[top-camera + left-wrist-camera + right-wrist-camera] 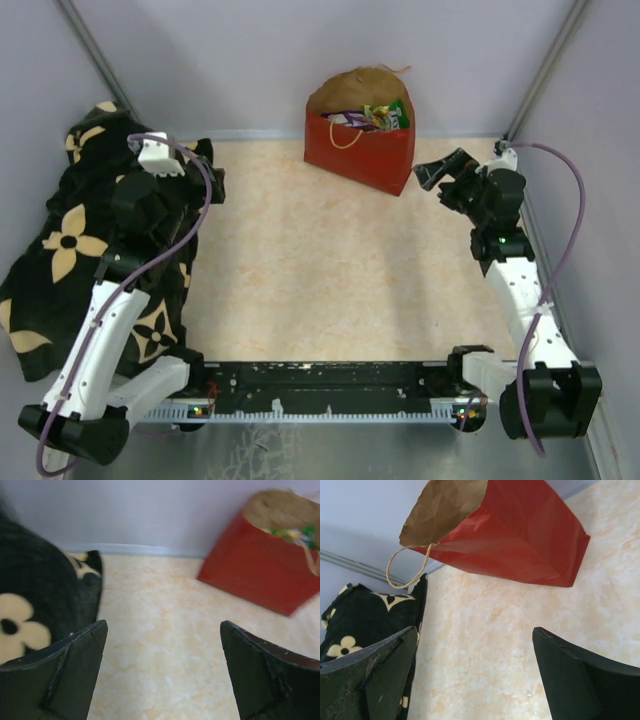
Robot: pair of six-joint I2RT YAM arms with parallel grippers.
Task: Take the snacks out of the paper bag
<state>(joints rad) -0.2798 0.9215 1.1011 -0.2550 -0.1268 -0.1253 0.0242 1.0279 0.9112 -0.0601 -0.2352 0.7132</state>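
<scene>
Sitting at the far wall, the paper bag (360, 155) holds the snacks (378, 117) inside; right gripper (475, 632) gapes empty just right of it, left gripper (163, 627) spread wide, empty, by the blanket (60, 250) far left.

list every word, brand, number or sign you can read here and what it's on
No text can be read in any view.
On the snacks: there is printing on the wrappers, but it is too small in the top view and blurred in the left wrist view.
On the paper bag: the visible red faces are plain.
On the blanket: flower pattern only, no lettering.
</scene>
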